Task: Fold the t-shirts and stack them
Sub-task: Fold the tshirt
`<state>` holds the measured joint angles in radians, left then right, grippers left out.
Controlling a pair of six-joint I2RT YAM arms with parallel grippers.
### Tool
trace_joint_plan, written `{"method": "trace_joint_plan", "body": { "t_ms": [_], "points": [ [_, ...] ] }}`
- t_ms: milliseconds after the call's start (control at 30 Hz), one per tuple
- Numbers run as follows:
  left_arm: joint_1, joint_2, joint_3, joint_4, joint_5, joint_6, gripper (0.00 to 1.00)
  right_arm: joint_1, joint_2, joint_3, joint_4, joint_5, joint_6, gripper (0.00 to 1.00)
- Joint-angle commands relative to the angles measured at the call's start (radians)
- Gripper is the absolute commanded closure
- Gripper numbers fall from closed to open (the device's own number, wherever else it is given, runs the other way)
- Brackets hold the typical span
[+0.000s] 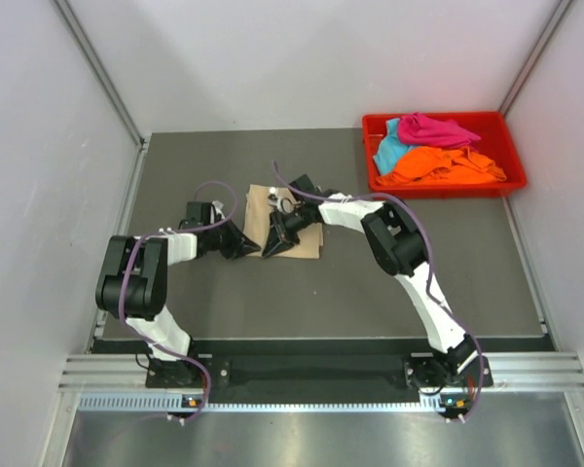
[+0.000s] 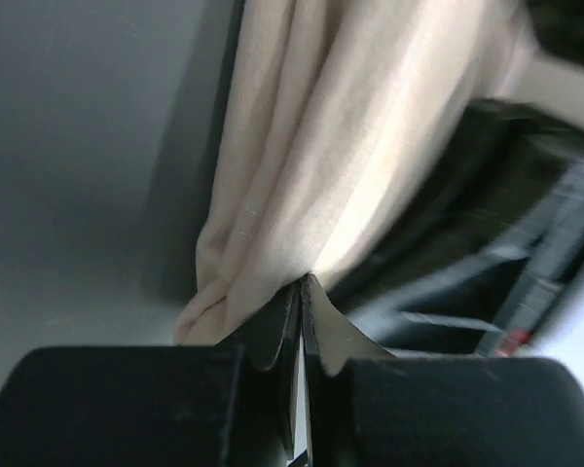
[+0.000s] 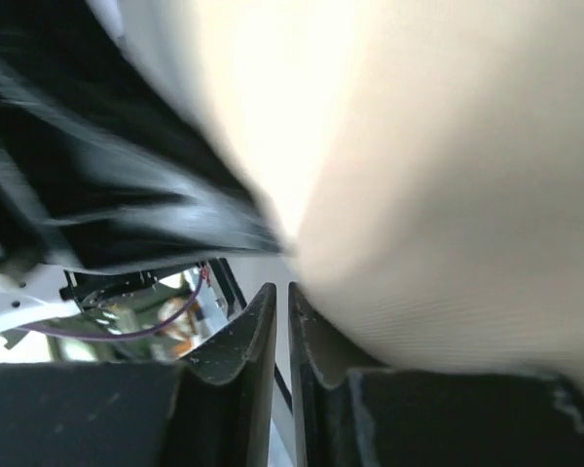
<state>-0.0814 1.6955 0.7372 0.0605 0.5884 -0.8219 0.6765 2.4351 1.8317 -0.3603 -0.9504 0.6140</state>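
Beige cloth shows in both wrist views. From above, the beige t-shirt is seen only as a small patch mid-surface, partly hidden by the arms. The red tray is shown by the top view alone, at the far right corner. In it the teal t-shirt, magenta t-shirt and orange t-shirt are heaped. Both arms are bent low and inward. The left fingers are pressed together on a bunched fold of the beige shirt. The right fingers are drawn almost closed beside the cloth — whether any is pinched cannot be told.

Both arms bend inward, left claw and right claw pinched shut.
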Motion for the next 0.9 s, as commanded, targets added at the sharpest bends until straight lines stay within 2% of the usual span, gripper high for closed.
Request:
{"method": "trace_joint_plan", "body": {
  "t_ms": [0,267,467,500,667,767,867],
  "points": [
    [0.015,0.016,-0.022,0.006,-0.087,0.015,0.94,-0.043,-0.033,-0.106,0.092,-0.013,0.038,0.90],
    [0.026,0.007,-0.029,-0.031,-0.070,0.052,0.96,-0.230,-0.215,-0.392,0.060,0.035,-0.101,0.90],
    [0.026,-0.092,0.033,-0.120,-0.058,0.075,0.94,-0.318,-0.373,-0.446,-0.110,0.127,-0.263,0.88],
    [0.026,-0.118,0.069,-0.143,-0.059,0.085,0.92,-0.328,-0.398,-0.443,-0.138,0.142,-0.270,0.88],
    [0.026,-0.128,0.212,-0.185,-0.087,0.153,0.68,-0.331,-0.423,-0.336,-0.193,0.229,-0.295,0.85],
    [0.028,-0.056,0.250,-0.068,-0.018,0.135,0.65,-0.325,-0.384,-0.255,-0.146,0.199,-0.228,0.85],
    [0.026,0.039,0.260,0.066,0.059,0.046,0.72,-0.293,-0.306,-0.146,-0.097,0.173,-0.156,0.84]
  ]
}}
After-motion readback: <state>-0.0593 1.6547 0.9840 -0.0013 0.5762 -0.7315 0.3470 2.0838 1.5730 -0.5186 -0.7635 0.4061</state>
